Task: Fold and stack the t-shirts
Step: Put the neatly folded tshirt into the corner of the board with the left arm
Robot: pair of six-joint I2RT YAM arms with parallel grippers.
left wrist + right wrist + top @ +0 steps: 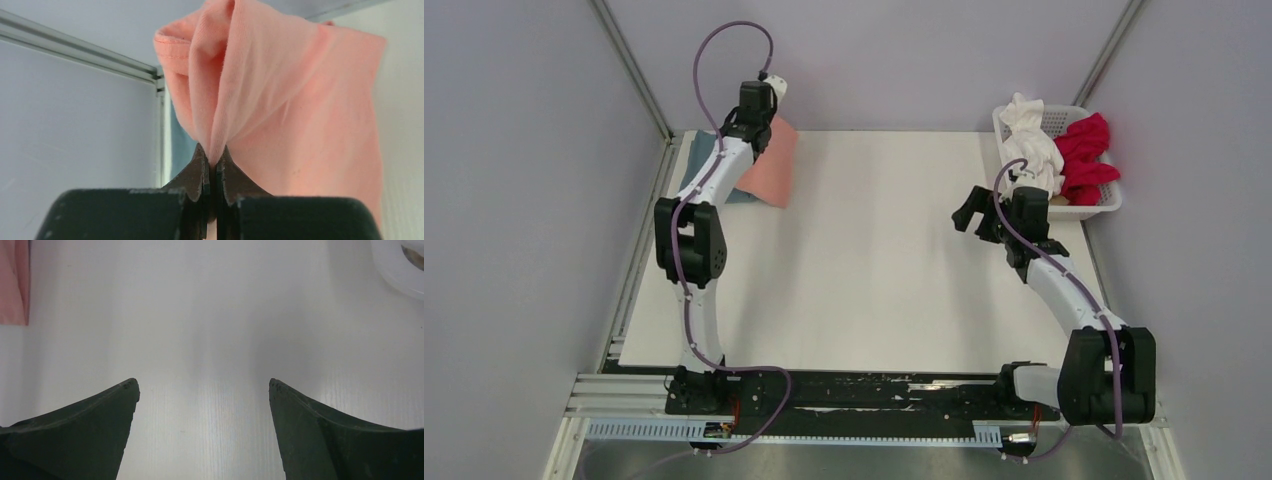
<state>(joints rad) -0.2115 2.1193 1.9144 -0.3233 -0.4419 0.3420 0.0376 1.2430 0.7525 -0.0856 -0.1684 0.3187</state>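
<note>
The salmon-pink t-shirt [769, 163] hangs folded at the table's far left corner, over the dusty blue-grey t-shirt [696, 175] lying flat there. My left gripper [752, 118] is shut on a pinch of the pink t-shirt [280, 100], which hangs below the closed jaws; a strip of the blue-grey shirt [181, 150] shows behind. The white t-shirt [1031, 145] and crimson red t-shirt [1086, 155] are bunched in the basket at the far right. My right gripper [968, 213] is open and empty over bare table [210, 340], left of the basket. The pink shirt's edge shows at the right wrist view's upper left [14, 280].
The white lattice basket [1106, 205] stands at the table's far right edge, its rim in the right wrist view [395, 270]. Grey walls and metal frame posts [634, 70] enclose the white table [864, 270]. A black rail runs along the near edge.
</note>
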